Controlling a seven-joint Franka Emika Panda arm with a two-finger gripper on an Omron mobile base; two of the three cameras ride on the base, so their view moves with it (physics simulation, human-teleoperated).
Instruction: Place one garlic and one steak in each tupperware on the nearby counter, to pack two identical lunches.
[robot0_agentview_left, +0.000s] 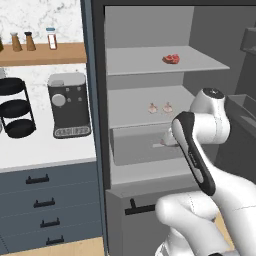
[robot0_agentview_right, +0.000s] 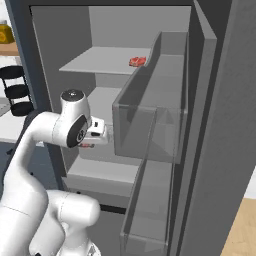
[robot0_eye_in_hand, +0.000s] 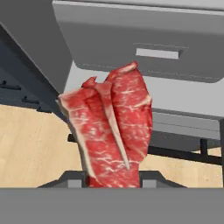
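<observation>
My gripper (robot0_eye_in_hand: 113, 177) is shut on a raw red steak (robot0_eye_in_hand: 111, 131) with white marbling, which stands up from between the fingers. In the base views the gripper (robot0_agentview_right: 97, 135) hangs in front of the open fridge's grey drawer (robot0_agentview_left: 142, 145), with a bit of the held steak (robot0_agentview_right: 87, 145) showing under it. A second steak (robot0_agentview_left: 171, 59) lies on the upper fridge shelf. Two garlic bulbs (robot0_agentview_left: 152, 107) (robot0_agentview_left: 168, 107) sit side by side on the middle shelf. The white counter (robot0_agentview_left: 40, 150) lies to the fridge's left. The tupperware is out of view.
A coffee machine (robot0_agentview_left: 68, 105) and a black tiered stand (robot0_agentview_left: 15, 107) stand on the counter, under a wooden shelf (robot0_agentview_left: 42, 52) with bottles. The open fridge door with its bins (robot0_agentview_right: 150, 125) stands close on the arm's right. Dark blue drawers (robot0_agentview_left: 45, 202) sit below the counter.
</observation>
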